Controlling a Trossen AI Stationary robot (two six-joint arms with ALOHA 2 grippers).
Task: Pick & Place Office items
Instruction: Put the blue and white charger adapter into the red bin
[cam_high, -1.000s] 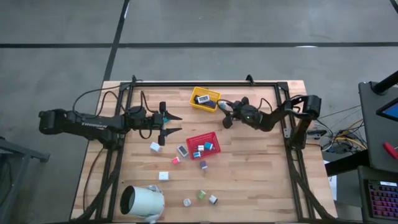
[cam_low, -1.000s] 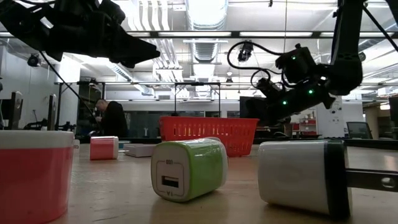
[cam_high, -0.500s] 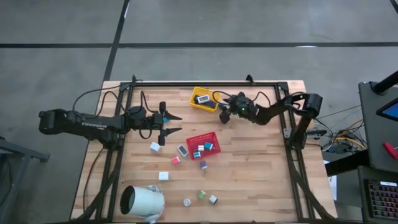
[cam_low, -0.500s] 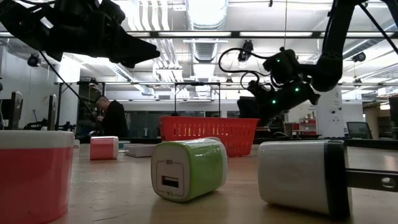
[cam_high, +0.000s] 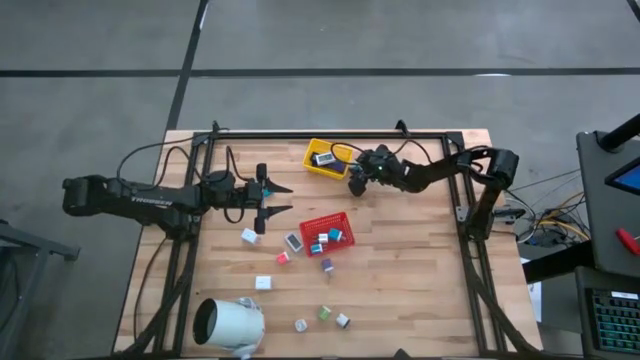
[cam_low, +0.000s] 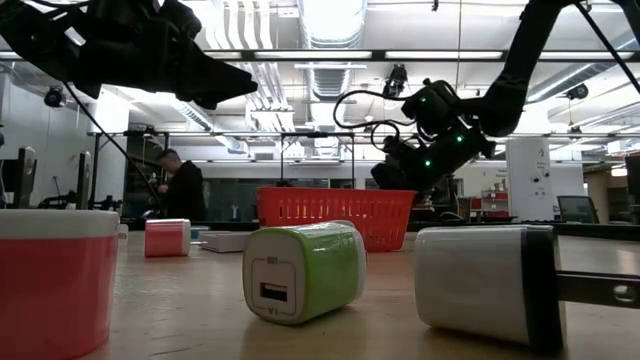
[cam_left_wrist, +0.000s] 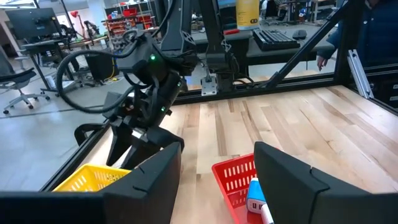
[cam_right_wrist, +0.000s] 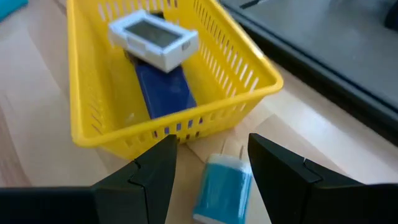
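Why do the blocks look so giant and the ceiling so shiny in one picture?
Low view: the camera sits at table height, so the green block and white block close to it look huge, and the ceiling lights glare, leaving the left gripper a dark shape. Right wrist view: the teal block looks blurry. High view: even light.

Even overhead light from ceiling strips (cam_low: 330, 55), soft shadows; near blocks in low view look sharp.
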